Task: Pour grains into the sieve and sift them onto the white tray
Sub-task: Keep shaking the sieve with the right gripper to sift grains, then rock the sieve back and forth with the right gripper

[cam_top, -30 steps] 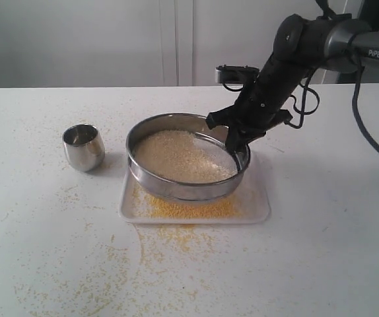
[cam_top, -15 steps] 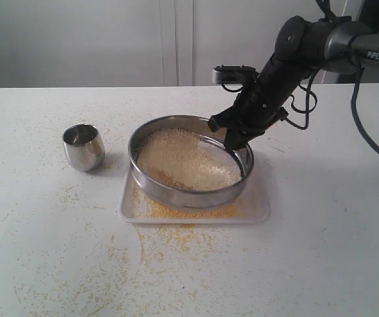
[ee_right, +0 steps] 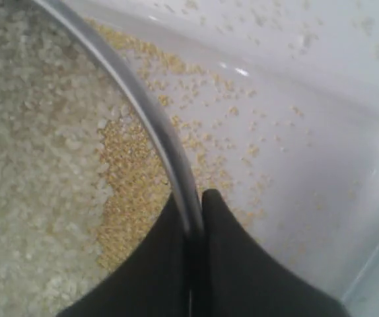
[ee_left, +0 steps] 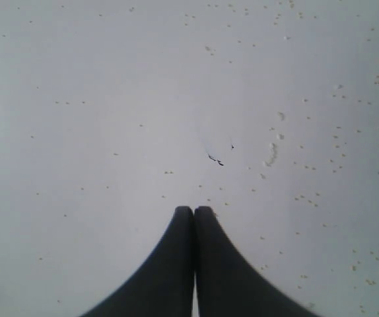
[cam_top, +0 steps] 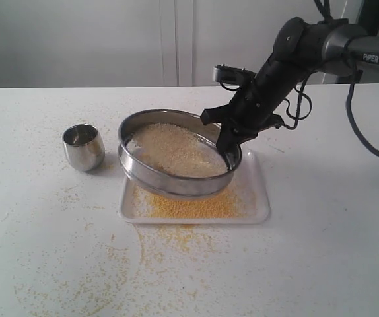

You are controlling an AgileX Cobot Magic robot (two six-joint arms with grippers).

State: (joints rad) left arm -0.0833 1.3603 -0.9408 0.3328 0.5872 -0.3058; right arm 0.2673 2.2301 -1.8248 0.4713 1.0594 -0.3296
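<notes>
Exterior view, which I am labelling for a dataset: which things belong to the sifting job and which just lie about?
Job: sieve; grains in it; white tray beneath; right hand, shut on the sieve's rim.
Lying about: steel cup, standing apart; spilled grains around the tray; left hand, shut, holding nothing.

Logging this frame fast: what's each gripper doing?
Left gripper: closed, holding nothing.
Right gripper: closed on the sieve rim.

Round steel sieve [cam_top: 176, 183] carries a pale heap of grains [cam_top: 173, 150] (whitish, coarse); it overhangs the white tray [cam_top: 261, 206]; yellow fines cover the tray beneath.
</notes>
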